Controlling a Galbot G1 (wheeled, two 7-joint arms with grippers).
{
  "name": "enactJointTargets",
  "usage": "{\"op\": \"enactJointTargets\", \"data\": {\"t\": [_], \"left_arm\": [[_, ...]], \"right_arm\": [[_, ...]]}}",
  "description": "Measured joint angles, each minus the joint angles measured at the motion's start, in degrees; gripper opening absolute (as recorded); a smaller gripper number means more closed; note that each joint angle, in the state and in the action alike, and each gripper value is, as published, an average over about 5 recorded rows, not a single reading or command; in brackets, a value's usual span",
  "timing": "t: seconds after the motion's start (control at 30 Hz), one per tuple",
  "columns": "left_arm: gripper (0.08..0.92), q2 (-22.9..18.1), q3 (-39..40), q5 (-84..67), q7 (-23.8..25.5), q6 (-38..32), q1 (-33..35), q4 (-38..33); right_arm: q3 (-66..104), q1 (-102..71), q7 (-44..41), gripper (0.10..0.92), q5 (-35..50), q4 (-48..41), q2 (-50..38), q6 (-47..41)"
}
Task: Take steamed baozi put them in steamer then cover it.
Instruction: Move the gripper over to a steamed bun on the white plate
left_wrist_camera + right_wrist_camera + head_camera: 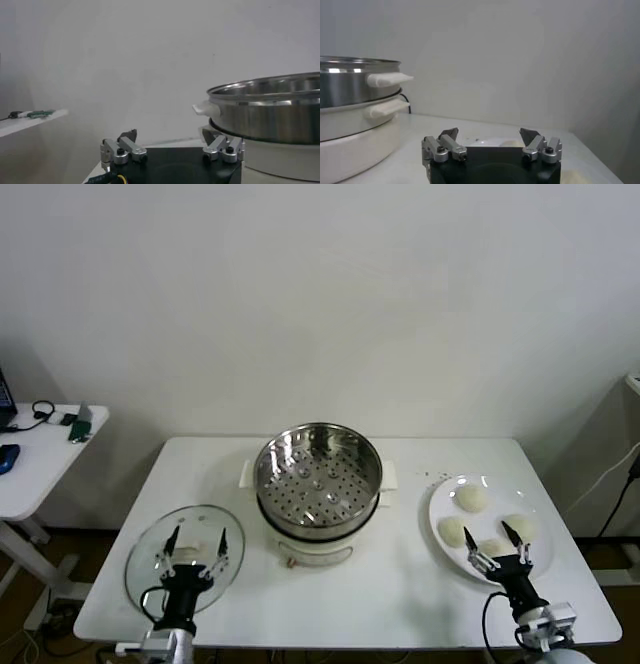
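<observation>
Steamer (318, 484) empty, four baozi (470, 499) on plate (440, 509). Right gripper (497, 546) spread wide over plate's near edge. Left gripper (196, 551) likewise spread above glass lid (150, 569).

Four steamed baozi (471, 499) (518, 527) (452, 531) (492, 548) sit on one white plate (440, 502) near the right edge of the bench (400, 584). One steamer (318, 474) stands at the middle. One cover (150, 562) lies near the front left corner. Two grippers show, the left gripper (196, 553) and the right gripper (501, 549), each with two fingers.
</observation>
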Motion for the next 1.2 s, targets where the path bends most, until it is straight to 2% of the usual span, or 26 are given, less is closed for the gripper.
{"op": "enactJointTargets", "data": {"t": [0.1,0.3,0.7,0.93,1.2], "left_arm": [[0.823,0.3,0.2,-0.3,0.0,-0.1,0.0,0.1],[0.823,1.3,0.7,-2.0,0.2,-0.8,-0.3,0.0],[0.823,3.3,0.9,-4.5,0.3,-1.4,-1.0,1.0],[0.823,3.4,0.9,-5.2,0.2,-1.1,-1.4,1.5],[0.823,3.2,1.0,-5.5,0.2,0.5,-2.4,0.7]], "right_arm": [[-0.4,1.6,-2.3,0.823,-1.5,-0.6,-2.5,-1.9],[-2.9,7.5,-11.9,0.823,-5.3,-4.2,-11.8,-6.0],[-18.9,29.9,-34.2,0.823,-14.1,-17.7,-28.7,-7.7],[-37.7,49.8,-42.3,0.823,-17.7,-27.8,-31.3,-6.3],[-58.4,69.4,-47.2,0.823,-20.5,-38.9,-28.6,-4.6]]}}
